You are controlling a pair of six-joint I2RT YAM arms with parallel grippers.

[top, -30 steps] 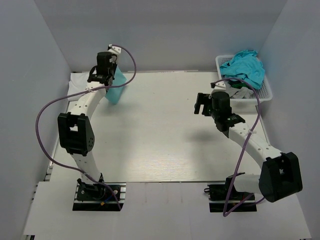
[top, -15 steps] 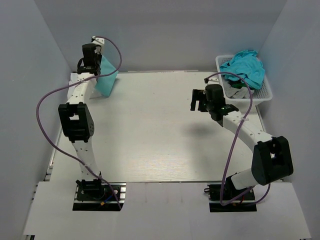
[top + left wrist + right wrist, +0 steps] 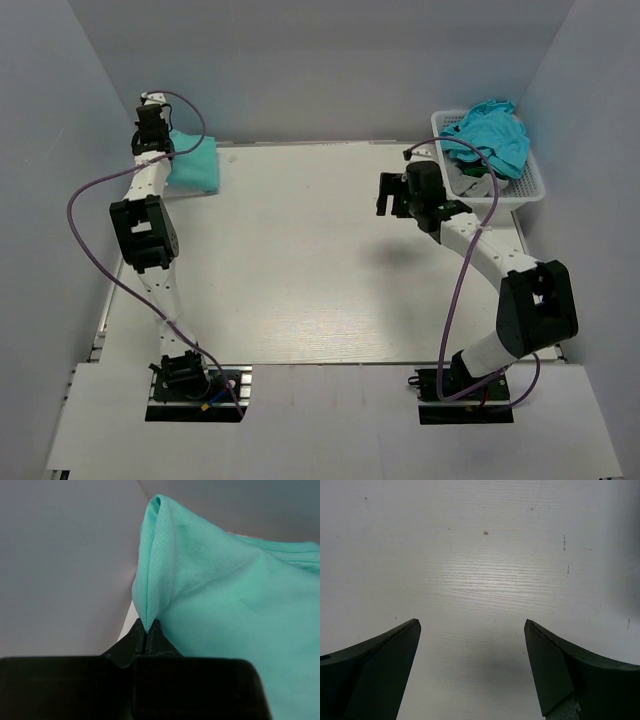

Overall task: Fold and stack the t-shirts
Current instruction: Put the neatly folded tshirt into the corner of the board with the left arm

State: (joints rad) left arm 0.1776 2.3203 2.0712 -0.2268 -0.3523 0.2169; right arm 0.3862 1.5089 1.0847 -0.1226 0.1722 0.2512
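Left gripper [image 3: 148, 630]: clamped on a fold of the mint shirt [image 3: 197, 166], at the far left corner of the table [image 3: 300, 270].
Right gripper [image 3: 472, 625]: jaws wide apart, empty, over bare table near the basket [image 3: 538, 186].
Other shirts [image 3: 490, 132]: heaped in the basket.
Advice: lower the mint shirt flat before letting go, I think, so its folds do not open.

Mint t-shirt [image 3: 225, 610]: fine matt mesh cloth

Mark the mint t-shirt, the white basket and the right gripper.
mint t-shirt [image 3: 225, 610], left wrist view, bunched cloth
white basket [image 3: 540, 182], top external view, right rim
right gripper [image 3: 471, 623], right wrist view, midway between fingertips
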